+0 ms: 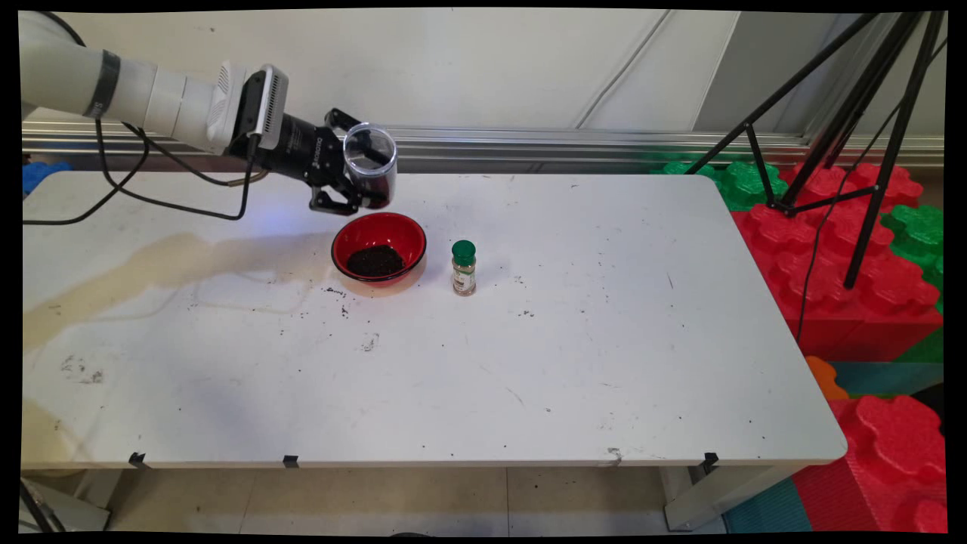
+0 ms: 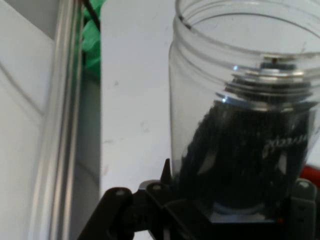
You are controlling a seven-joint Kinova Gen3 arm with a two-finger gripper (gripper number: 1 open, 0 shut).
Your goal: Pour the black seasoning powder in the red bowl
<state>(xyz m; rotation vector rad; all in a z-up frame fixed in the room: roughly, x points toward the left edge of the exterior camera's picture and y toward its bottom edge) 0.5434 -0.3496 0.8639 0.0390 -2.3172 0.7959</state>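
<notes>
The arm reaches in from the left, up above the white desk [image 1: 453, 363]. Its black gripper [image 1: 355, 185] has its jaws closed around a clear plastic jar [image 1: 370, 166]. The jar has no lid on. It is tipped, with its open mouth up and turned toward the camera in the main view. In the hand view the jar [image 2: 245, 125] fills the right half of the picture, and it looks dark in its lower part. I cannot tell what the dark stuff is.

Just below the jar, at about 6 o'clock from it, a red bowl [image 1: 378, 247] sits on the desk. There is a pile of dark crumbs inside the bowl. The jar hangs over the bowl's far rim and does not touch it.

At 3 o'clock from the bowl, just beside it, stands a small spice bottle [image 1: 464, 268] with a green cap. It is upright. Little dark specks lie on the desk near the bowl.
</notes>
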